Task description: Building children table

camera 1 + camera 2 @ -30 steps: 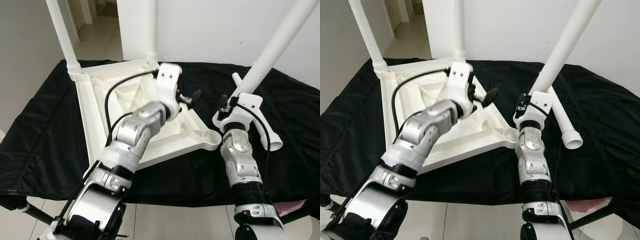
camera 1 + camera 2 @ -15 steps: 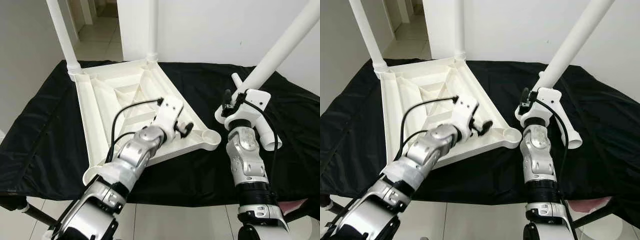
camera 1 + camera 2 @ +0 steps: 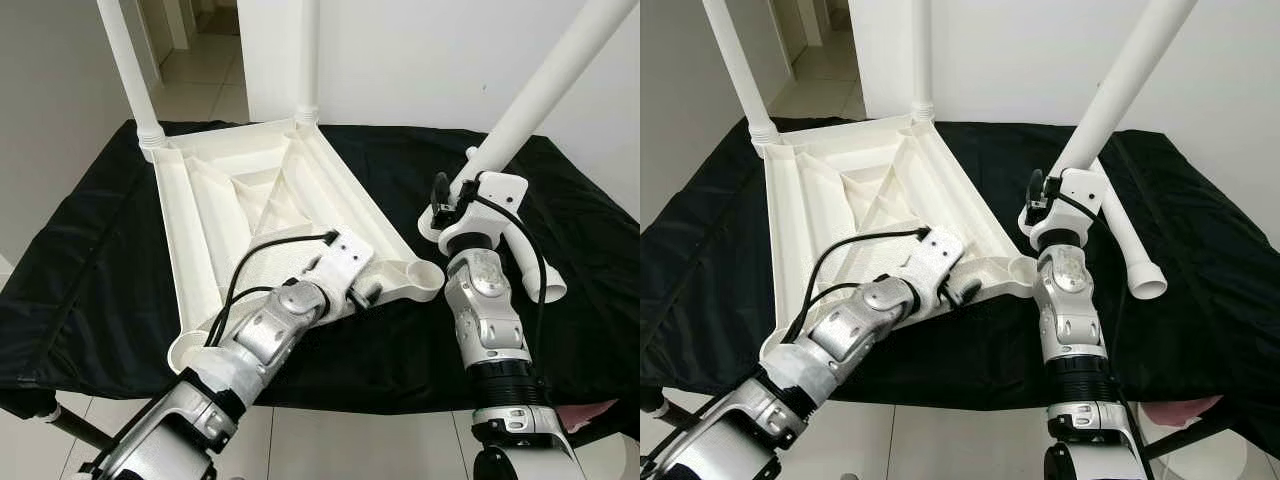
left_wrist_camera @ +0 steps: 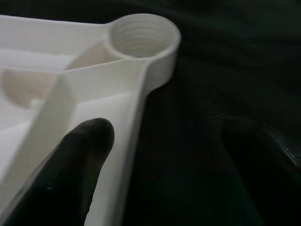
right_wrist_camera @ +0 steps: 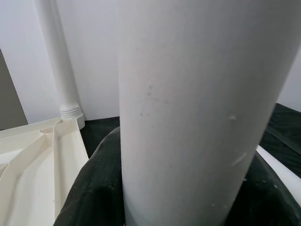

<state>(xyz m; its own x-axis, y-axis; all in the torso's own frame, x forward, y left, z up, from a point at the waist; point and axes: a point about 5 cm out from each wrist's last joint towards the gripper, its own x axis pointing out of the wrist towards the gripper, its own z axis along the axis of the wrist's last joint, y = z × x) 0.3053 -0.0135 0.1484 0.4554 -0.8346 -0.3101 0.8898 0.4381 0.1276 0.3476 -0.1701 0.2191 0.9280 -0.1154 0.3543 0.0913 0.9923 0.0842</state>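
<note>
A white plastic table top [image 3: 250, 200] lies upside down on a black cloth. Two white legs [image 3: 125, 60] [image 3: 307, 55] stand in its far corners. The near right corner socket [image 3: 425, 272] is empty and threaded inside [image 4: 141, 35]. My left gripper [image 3: 362, 292] is low at the table top's near right edge, just short of that socket; it is open, with one black finger [image 4: 70, 174] on either side of the rim. My right gripper [image 3: 460, 190] is shut on a third white leg [image 3: 540, 95], which tilts up to the right, its lower end above the cloth beside the socket.
Another white leg [image 3: 1130, 250] lies on the black cloth [image 3: 90, 280] to the right of my right arm. The near left corner socket [image 3: 190, 350] sits close to the cloth's front edge. A white wall and a tiled floor lie behind the cloth-covered surface.
My left gripper came down from above the middle of the table top to its near right edge by the socket. My right gripper shifted slightly left with the leg.
</note>
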